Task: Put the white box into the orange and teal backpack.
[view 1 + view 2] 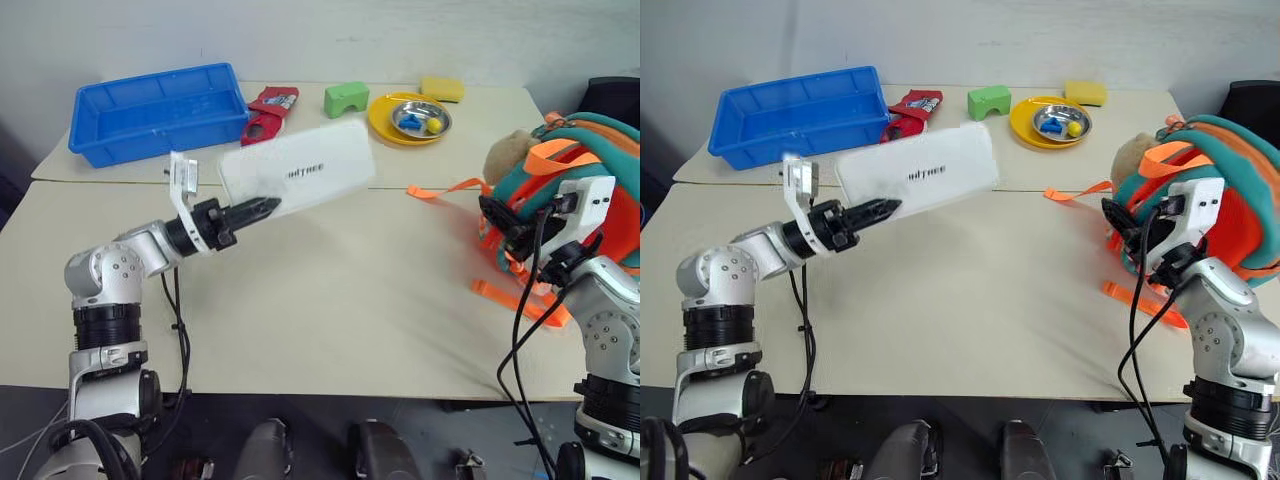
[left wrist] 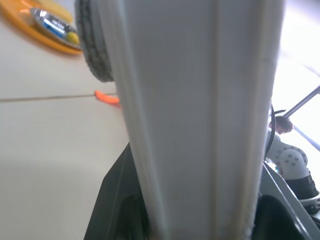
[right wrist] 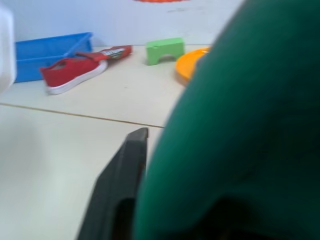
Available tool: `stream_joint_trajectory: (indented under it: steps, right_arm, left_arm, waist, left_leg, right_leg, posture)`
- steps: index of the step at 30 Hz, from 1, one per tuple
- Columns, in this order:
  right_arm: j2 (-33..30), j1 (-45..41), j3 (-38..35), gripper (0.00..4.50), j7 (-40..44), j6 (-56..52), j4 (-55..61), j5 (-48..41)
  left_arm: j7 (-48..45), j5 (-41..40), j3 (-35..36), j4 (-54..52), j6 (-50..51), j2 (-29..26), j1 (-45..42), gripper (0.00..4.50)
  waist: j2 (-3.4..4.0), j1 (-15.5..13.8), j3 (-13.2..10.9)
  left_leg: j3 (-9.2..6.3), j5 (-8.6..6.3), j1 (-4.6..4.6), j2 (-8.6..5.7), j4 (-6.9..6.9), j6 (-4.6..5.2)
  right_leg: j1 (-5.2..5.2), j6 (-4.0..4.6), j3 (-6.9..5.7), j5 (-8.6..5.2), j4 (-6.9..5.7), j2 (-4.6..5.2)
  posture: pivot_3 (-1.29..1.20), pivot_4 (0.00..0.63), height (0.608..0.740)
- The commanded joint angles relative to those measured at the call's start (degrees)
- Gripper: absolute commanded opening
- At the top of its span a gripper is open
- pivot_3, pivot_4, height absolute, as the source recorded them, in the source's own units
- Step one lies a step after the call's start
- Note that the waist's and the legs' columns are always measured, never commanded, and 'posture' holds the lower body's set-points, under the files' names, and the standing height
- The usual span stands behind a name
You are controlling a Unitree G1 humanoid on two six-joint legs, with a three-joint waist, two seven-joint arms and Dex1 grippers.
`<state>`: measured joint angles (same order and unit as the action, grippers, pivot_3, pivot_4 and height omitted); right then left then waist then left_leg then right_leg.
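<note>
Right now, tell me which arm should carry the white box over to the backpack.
Left. The left gripper already grips the white box by one end, lifted off the table. The right gripper is at the orange and teal backpack, pinching its teal fabric, so it looks better suited to steadying the opening.

A pale beige desk (image 1: 330, 300), with a seam running left to right across it between a near part and a far part. On the far part, at the left, sits a blue plastic bin (image 1: 155, 110). Just right of it lies a red shoe (image 1: 262, 126) beside a red packet (image 1: 274, 99). Further right stands a green block (image 1: 346, 98), then an orange plate (image 1: 385, 120) carrying a small metal bowl (image 1: 420, 120), and a yellow sponge (image 1: 441, 88) behind them. At the right edge rests the orange and teal backpack (image 1: 600, 150), its orange straps (image 1: 440, 189) trailing across the desk.
</note>
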<state>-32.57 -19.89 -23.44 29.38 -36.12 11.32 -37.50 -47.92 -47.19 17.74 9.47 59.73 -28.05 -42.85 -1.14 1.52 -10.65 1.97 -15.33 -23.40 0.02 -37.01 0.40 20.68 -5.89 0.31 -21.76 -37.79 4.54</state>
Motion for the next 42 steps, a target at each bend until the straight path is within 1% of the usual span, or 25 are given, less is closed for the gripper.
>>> stream_joint_trajectory:
  steps: [1,2,4,8,10,14,17,19,23,24,26,31,34,38,42]
  right_arm:
    - [-1.82,-0.51,-0.61,0.10,3.65,0.09,3.17,-3.25]
    - [-2.06,-0.68,-0.29,0.02,4.40,-0.42,3.79,-4.12]
    - [-2.45,-0.95,0.17,0.02,5.65,-1.63,5.57,-6.35]
    - [-5.13,-1.81,0.34,0.02,8.77,-9.30,13.55,-18.18]
    - [-8.88,-2.20,0.30,0.02,10.61,-13.18,16.87,-23.79]
    - [-16.29,-2.61,-2.43,0.02,13.21,-18.88,19.99,-36.41]
    - [-21.24,0.06,-5.27,0.02,14.49,-21.36,21.67,-44.68]
    - [-23.91,3.38,-7.33,0.02,16.10,-22.52,22.60,-47.49]
    - [-27.05,9.06,-10.44,0.02,18.10,-23.01,21.95,-46.56]
    - [-27.64,9.96,-11.36,0.02,18.35,-23.24,20.80,-46.82]
    - [-28.65,11.39,-13.14,0.02,18.88,-24.00,18.51,-47.99]
    - [-30.80,14.46,-15.64,0.02,22.27,-25.11,14.51,-46.17]
    - [-31.73,14.98,-16.15,0.02,23.79,-25.41,13.75,-45.59]
    - [-32.08,15.81,-16.52,0.02,24.62,-25.77,14.23,-45.78]
    - [-31.06,15.17,-14.90,0.02,21.85,-24.99,13.09,-45.14]
  left_arm:
    - [3.17,-2.99,2.16,-3.59,1.09,0.42,-1.79,1.47]
    - [4.00,-3.29,2.29,-3.89,1.30,0.59,-2.11,1.47]
    - [5.32,-3.79,2.51,-4.33,1.52,0.86,-2.68,1.47]
    - [5.94,-4.08,2.52,-3.94,0.41,0.38,-4.10,1.47]
    - [5.16,-3.65,2.29,-2.62,-0.80,-0.21,-5.59,1.47]
    - [2.52,-3.64,1.68,-1.05,-2.02,-1.72,-8.51,1.47]
    - [-1.15,-4.76,0.55,-2.62,-1.12,-3.59,-8.65,1.47]
    - [-4.60,-4.12,-1.02,-3.95,-2.03,-5.27,-8.22,1.47]
    - [-5.56,-3.51,-0.34,0.58,-2.89,-6.82,-11.38,1.47]
    - [-7.05,-3.32,-0.91,1.07,-3.08,-7.58,-11.81,1.47]
    - [-10.18,-2.94,-2.49,1.28,-3.25,-8.90,-12.13,1.47]
    - [-14.07,-2.58,-4.01,0.05,-5.07,-9.08,-10.63,1.47]
    - [-17.21,0.87,-7.40,-0.51,-9.46,-9.37,-8.61,1.47]
    - [-18.98,8.00,-11.69,1.90,-19.02,-8.54,-8.33,1.47]
    - [-22.42,10.42,-13.10,5.04,-23.88,-7.74,-9.47,1.47]
  waist:
    - [0.00,0.13,0.00]
    - [0.00,0.18,0.00]
    - [0.00,0.19,0.00]
    - [0.03,0.11,-0.03]
    - [0.03,0.12,-0.04]
    - [-0.03,-0.02,-0.08]
    - [-0.04,-0.05,-0.09]
    - [-0.13,-0.10,-0.14]
    - [-0.23,-0.18,-0.19]
    - [-0.25,-0.18,-0.21]
    - [-0.25,-0.18,-0.21]
    - [-0.26,-0.24,-0.21]
    - [-0.26,-0.25,-0.21]
    - [-0.26,-0.41,-0.21]
    - [-0.26,-0.87,-0.21]
  left_leg:
    - [0.01,0.00,0.02,0.00,0.00,-0.01]
    - [0.02,0.00,0.02,0.01,0.01,-0.02]
    - [0.02,0.02,0.03,0.06,0.03,-0.06]
    - [0.01,0.05,0.00,0.12,0.04,-0.12]
    - [0.01,0.04,0.01,0.13,0.04,-0.12]
    - [-0.01,0.04,0.00,0.13,0.02,-0.12]
    - [-0.02,0.01,0.00,0.12,0.03,-0.08]
    - [-0.03,-0.01,-0.02,0.12,0.04,-0.04]
    - [-0.04,-0.04,-0.04,0.10,-0.04,0.01]
    - [-0.04,-0.05,-0.03,0.10,-0.10,0.04]
    - [-0.04,-0.12,-0.02,0.09,-0.11,0.17]
    - [-0.06,-0.08,-0.03,0.10,-0.05,0.11]
    - [-0.04,-0.08,-0.02,0.09,-0.08,0.10]
    - [-0.05,-0.08,-0.02,0.09,-0.09,0.12]
    - [-0.04,-0.09,-0.02,0.09,-0.10,0.13]
  right_leg:
    - [0.00,0.00,0.01,0.00,-0.01,-0.01]
    - [0.01,0.00,0.02,0.00,0.00,-0.01]
    - [0.02,0.00,0.01,0.00,0.00,-0.05]
    - [0.06,0.00,0.00,0.00,0.00,-0.11]
    - [0.05,0.00,0.00,0.00,0.02,-0.10]
    - [0.02,0.00,-0.02,0.00,0.09,-0.09]
    - [-0.03,0.00,-0.04,0.00,0.16,-0.07]
    - [-0.06,0.00,-0.06,0.00,0.21,-0.06]
    - [-0.12,0.00,-0.07,0.00,0.33,-0.03]
    - [-0.12,0.00,-0.07,0.00,0.38,-0.02]
    - [-0.12,0.00,-0.06,0.00,0.37,-0.02]
    - [-0.10,0.00,-0.08,0.00,0.37,-0.02]
    - [-0.13,0.00,-0.07,0.00,0.38,-0.02]
    - [-0.12,0.00,-0.07,0.00,0.40,-0.02]
    - [-0.11,0.00,-0.06,0.00,0.40,-0.02]
  posture:
    - [0.00,0.150,0.740]
    - [0.00,0.150,0.740]
    - [0.00,0.150,0.740]
    - [0.00,0.150,0.740]
    - [0.00,0.150,0.740]
    - [0.00,0.150,0.740]
    - [0.00,0.150,0.740]
    - [0.00,0.150,0.740]
    - [0.00,0.150,0.740]
    - [0.00,0.150,0.740]
    - [0.00,0.150,0.740]
    - [0.00,0.150,0.740]
    - [0.00,0.150,0.740]
    - [0.00,0.150,0.740]
    - [0.00,0.150,0.740]
